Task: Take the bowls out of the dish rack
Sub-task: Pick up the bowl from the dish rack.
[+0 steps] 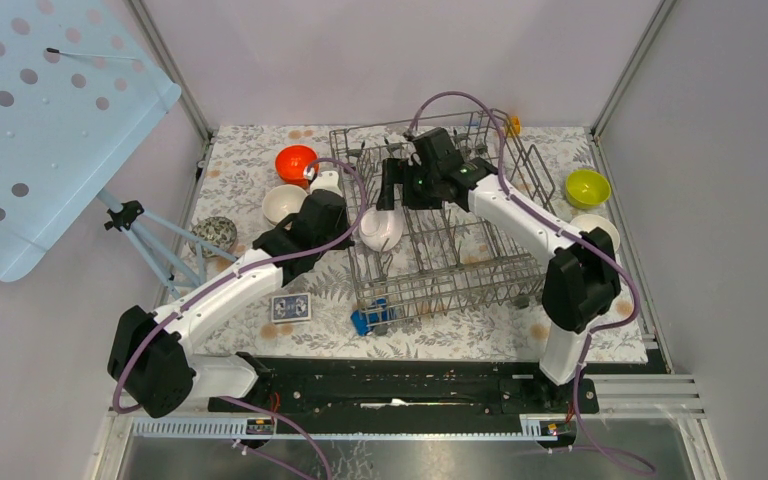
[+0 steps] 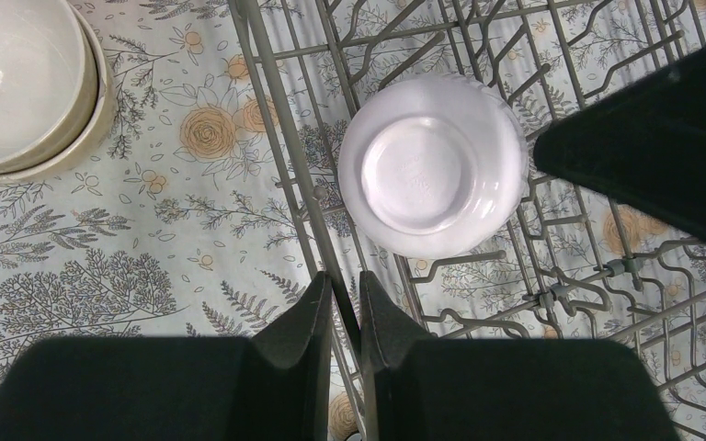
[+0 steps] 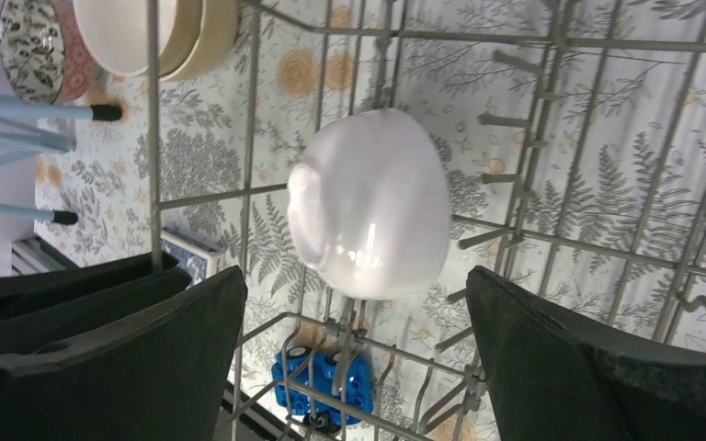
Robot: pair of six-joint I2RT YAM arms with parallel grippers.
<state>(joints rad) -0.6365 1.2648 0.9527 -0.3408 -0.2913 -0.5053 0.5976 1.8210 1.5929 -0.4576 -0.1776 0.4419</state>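
Last white bowl [image 1: 381, 229] sits mid-frame in dish rack [image 1: 480, 275]; orange-red bowl [image 1: 296, 160], yellow-green bowl [image 1: 587, 186] out.
Right gripper [image 1: 403, 186] fingers spread wide above white bowl; left gripper [image 2: 347, 312] seemingly pinching rack wire.

You are looking at a glossy white bowl [image 1: 381, 228], a grey wire dish rack [image 1: 480, 265], and a pale tablecloth [image 1: 243, 152] printed with grey-green ferns and orange roses. There is also an orange-red bowl [image 1: 296, 163], a beige bowl [image 1: 284, 204] and a yellow-green bowl [image 1: 587, 187]; the toy car [image 3: 322, 378] is blue.
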